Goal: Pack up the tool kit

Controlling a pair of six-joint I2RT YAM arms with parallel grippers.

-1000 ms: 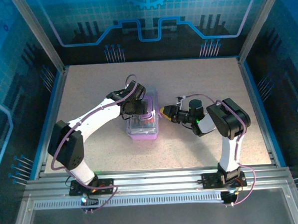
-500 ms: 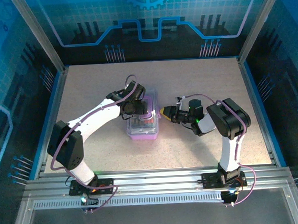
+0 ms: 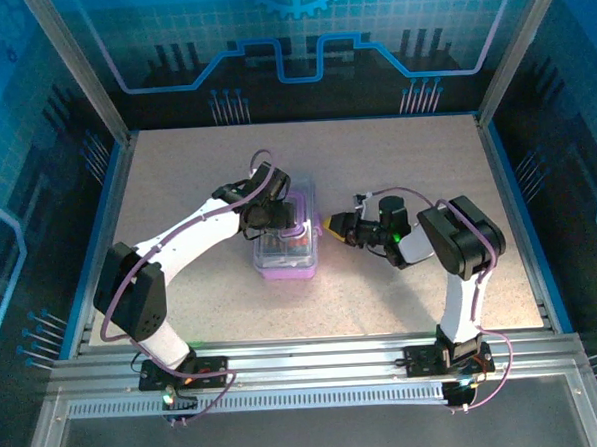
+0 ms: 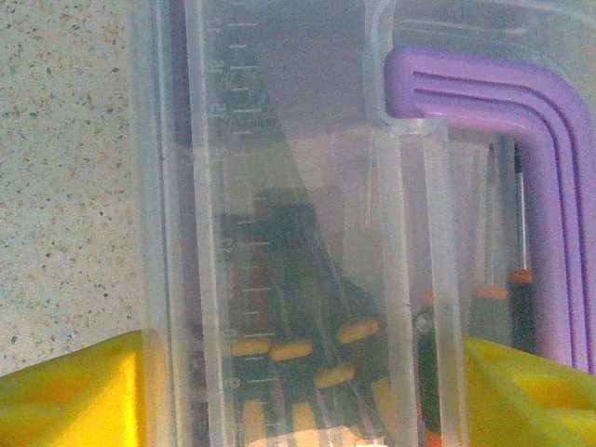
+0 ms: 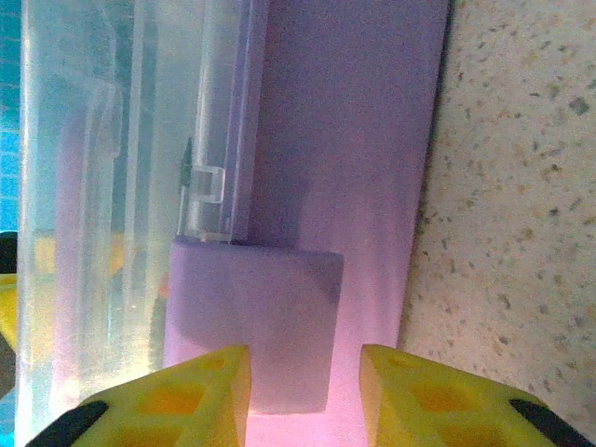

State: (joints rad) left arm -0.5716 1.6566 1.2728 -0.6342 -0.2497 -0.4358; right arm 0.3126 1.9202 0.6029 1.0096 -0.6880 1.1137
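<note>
I judge packing nearly done: the tool kit (image 3: 285, 249) sits mid-table (image 3: 395, 158), screwdrivers (image 4: 307, 349) under its lowered lid (image 4: 279, 140), left gripper (image 4: 300, 400) spread across it (clamped or not, I cannot tell), right gripper (image 5: 305, 391) with its 2 fingers apart around the unfastened latch (image 5: 251, 317).

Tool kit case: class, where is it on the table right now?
In the top view the tool kit case sits near the middle of the table, with the left gripper over its far end and the right gripper at its right side.

The top camera looks down over the whole surface (image 3: 176, 180); both wrist cameras sit close against the tool kit (image 3: 287, 268), shared by all.
</note>
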